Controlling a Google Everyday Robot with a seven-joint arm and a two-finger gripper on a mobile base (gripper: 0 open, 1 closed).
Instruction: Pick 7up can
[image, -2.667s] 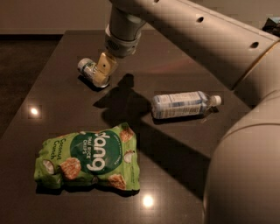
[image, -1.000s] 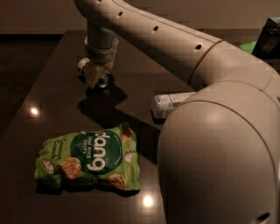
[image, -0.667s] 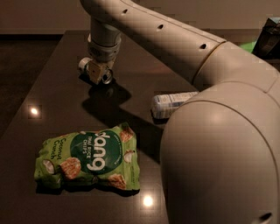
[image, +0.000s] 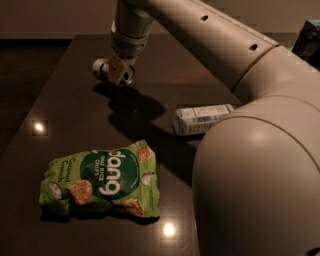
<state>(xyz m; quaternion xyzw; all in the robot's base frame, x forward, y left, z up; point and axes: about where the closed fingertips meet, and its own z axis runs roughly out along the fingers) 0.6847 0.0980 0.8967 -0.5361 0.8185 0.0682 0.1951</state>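
**Gripper on the can at the far end**

Up close, the robot's bulky arm (image: 255, 180) hides one end of the plastic bottle (image: 200, 119). A green chip bag (image: 100, 180) lies front left. Farther back, the gripper (image: 117, 74) touches the silvery 7up can (image: 101, 67), tipped sideways; it is clamped.

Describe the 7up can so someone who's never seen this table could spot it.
On the dark table, look to the far left side, where the hand of the pale arm reaches down. The 7up can is at the hand: small, silvery, with a round shiny end, unlike the longer clear bottle mid-table and the green chip bag nearer the camera.
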